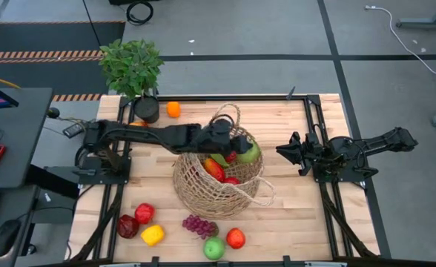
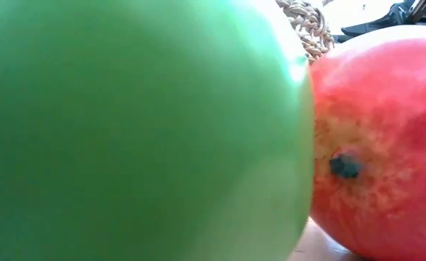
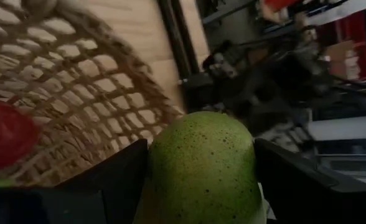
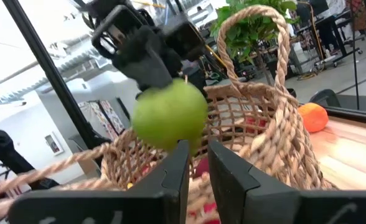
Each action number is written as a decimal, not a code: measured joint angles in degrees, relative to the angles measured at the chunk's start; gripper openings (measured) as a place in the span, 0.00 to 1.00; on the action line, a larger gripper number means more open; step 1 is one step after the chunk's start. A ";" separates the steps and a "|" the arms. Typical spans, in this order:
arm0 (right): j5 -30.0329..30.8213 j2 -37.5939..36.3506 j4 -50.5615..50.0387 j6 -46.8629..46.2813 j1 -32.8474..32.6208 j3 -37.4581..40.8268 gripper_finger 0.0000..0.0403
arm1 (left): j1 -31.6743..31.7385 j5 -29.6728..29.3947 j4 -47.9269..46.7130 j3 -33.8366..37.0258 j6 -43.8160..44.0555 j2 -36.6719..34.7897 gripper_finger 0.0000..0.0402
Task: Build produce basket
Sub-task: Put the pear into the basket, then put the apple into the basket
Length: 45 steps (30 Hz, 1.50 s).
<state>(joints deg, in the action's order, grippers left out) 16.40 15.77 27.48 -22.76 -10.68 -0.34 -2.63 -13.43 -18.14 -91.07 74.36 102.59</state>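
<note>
The tan wicker basket stands mid-table with red fruits inside. My left gripper reaches in from the table's left and is shut on a green speckled fruit over the basket's right rim. The right wrist view shows that fruit above the basket's opening. My right gripper waits shut and holding nothing to the right of the basket. More produce lies near the front edge. Two pieces fill the low view: a green apple and a red fruit. My left gripper pinches the green fruit between its two fingers, one on each of its opposite sides. The fingers come from the table's left, slanting downward. The fruit is lifted clear, hanging over the basket's opening by the looped handle.
A potted plant and an orange stand at the far left. Near the front edge lie a red pepper, a dark red apple, a yellow pepper, grapes, a green apple and a red fruit.
</note>
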 joint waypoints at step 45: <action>0.04 0.34 1.15 0.00 -0.02 0.00 0.16 | 1.25 6.72 -14.86 0.07 -12.18 4.93 0.94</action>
<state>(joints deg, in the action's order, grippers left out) 16.45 16.12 28.62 -22.76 -10.70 -0.34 -1.39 -6.71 -33.01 -91.00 62.18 107.52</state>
